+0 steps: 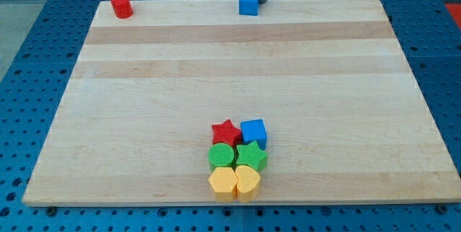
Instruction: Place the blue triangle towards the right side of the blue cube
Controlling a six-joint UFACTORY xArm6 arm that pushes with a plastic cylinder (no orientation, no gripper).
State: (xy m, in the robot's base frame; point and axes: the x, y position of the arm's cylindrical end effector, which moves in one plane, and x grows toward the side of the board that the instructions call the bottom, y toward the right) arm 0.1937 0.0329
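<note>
With no fingers, only my tip (261, 1) beside the blue triangle (248, 3), a long off-centre push could scatter the cluster around the blue cube (253, 132).

Bright, even light, faint shadows, edges perhaps slightly soft.

triangle block (248, 4) at board's (144, 117) top edge, my tip (261, 1) touching its right; cube (253, 132) near bottom.

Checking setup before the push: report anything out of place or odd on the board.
Nothing damaged. The blue triangle sits at the top edge, far from the blue cube in the bottom cluster. My tip is beside the triangle's right.
</note>
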